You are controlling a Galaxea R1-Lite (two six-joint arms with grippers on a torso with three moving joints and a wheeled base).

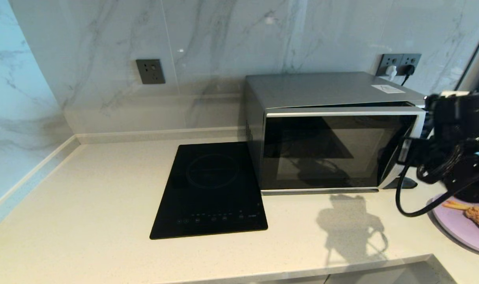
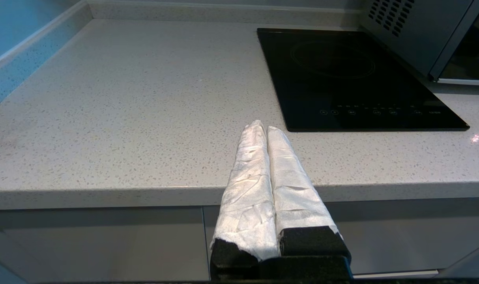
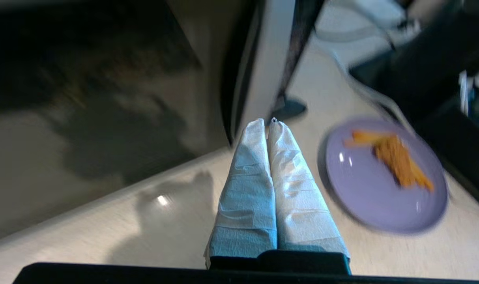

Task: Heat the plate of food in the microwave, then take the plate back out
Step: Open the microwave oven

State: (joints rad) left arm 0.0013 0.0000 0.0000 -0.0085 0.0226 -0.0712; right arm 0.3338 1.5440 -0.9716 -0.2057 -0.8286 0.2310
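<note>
The silver microwave point(image 1: 322, 90) stands at the back right of the counter. Its dark glass door point(image 1: 330, 150) is ajar, with a dark gap along the top. My right arm point(image 1: 460, 150) reaches in at the door's right edge. The right gripper point(image 3: 268, 123) is shut with nothing in it, its tips just off the door's silver edge point(image 3: 263, 59) and above the counter. The lilac plate of food point(image 1: 460, 232) sits on the counter at the far right, beside and below that gripper point(image 3: 381, 189). My left gripper point(image 2: 262, 128) is shut and empty, held out over the counter's front edge.
A flat black induction hob point(image 1: 212, 189) lies left of the microwave, touching its side. A loose black cable point(image 1: 399, 197) hangs from the right arm over the counter. Wall sockets point(image 1: 399, 63) with plugs sit behind the microwave. The counter's front edge point(image 2: 105, 193) is close below the left gripper.
</note>
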